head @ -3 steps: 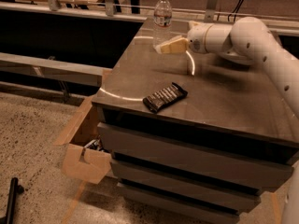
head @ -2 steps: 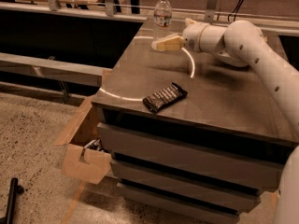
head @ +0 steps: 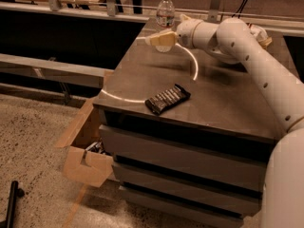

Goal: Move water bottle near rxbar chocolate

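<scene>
The water bottle (head: 165, 11) stands upright at the far edge of the dark cabinet top (head: 223, 99), clear with a white cap. My gripper (head: 167, 30) is at the bottle's lower part and is open. One tan finger (head: 156, 38) crosses in front of the bottle, and the other shows just to the bottle's right. The rxbar chocolate (head: 167, 99), a flat dark bar, lies near the front edge, well apart from the bottle. My white arm (head: 256, 56) reaches in from the right.
A crinkled tan snack bag (head: 264, 39) peeks out behind my arm at the back right. An open cardboard box (head: 88, 163) sits on the floor at the cabinet's left. A black object (head: 12, 203) lies on the floor at bottom left. A railing runs behind.
My gripper has moved a little to the left, to the base of the water bottle. The bottle and the bar have not moved.
</scene>
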Robot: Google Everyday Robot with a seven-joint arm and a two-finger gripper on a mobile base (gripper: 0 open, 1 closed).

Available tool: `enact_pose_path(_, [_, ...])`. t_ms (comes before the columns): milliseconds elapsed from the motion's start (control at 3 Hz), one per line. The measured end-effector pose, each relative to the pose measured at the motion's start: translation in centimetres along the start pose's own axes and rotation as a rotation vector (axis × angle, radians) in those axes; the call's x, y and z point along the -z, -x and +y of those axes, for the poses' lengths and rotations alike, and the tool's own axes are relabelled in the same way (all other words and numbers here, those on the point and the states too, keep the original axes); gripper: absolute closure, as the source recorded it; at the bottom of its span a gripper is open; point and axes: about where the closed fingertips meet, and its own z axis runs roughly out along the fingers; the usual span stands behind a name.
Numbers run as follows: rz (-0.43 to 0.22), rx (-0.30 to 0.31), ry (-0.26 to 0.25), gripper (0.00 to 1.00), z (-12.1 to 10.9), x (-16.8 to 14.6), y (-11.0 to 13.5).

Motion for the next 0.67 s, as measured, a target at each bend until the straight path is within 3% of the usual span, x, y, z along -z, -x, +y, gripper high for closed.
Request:
enact_pose_path(333, [-0.008,-0.021,-0.002,0.13,-0.11,-1.47,0.12])
enact_pose_path(667, [-0.023,-0.037,-0.003,0.36,-0.34,-2.17,0.2])
